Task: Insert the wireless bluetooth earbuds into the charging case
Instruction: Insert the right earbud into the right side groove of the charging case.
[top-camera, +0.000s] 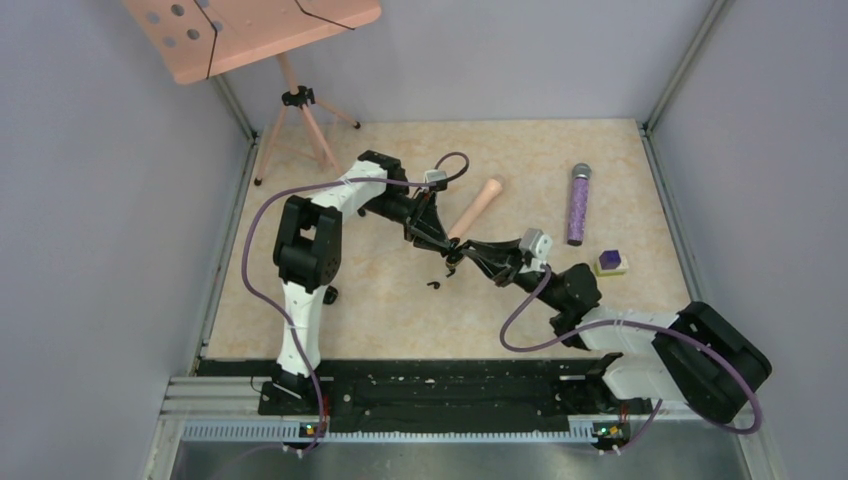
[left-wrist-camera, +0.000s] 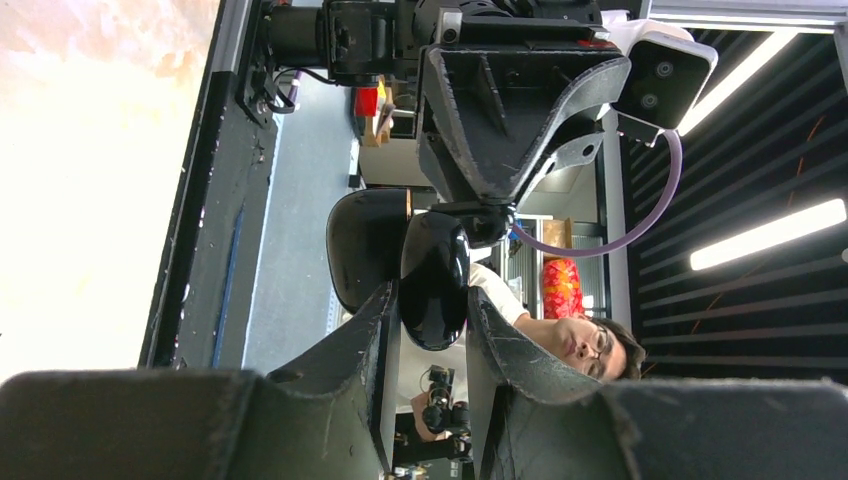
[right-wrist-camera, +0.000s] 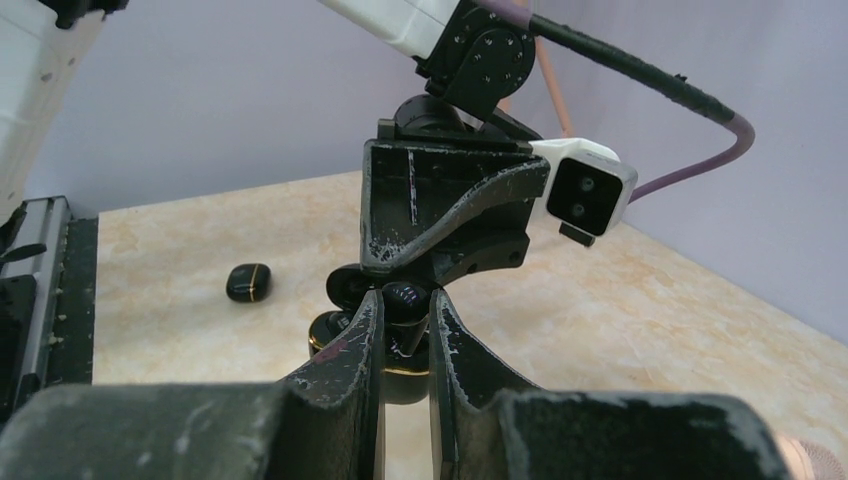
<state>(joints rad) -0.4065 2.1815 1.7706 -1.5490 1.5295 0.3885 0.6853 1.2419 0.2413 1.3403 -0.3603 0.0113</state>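
Earbud (right-wrist-camera: 405, 297) goes in slowly, that is the trick. My right gripper (right-wrist-camera: 405, 305) is pinched tight on this tiny black bud, right at the fingertips. My left gripper (left-wrist-camera: 432, 305) squeezes the charging case (left-wrist-camera: 433, 270) by its sides, and the lid looks swung open. The bud sits right at the mouth of the case. I cannot tell if it touches yet. I should keep the case very still, line the stem up with its hole, and push softly. A second bud (top-camera: 433, 284), I think, lies on the table (top-camera: 600, 160) near both hands.
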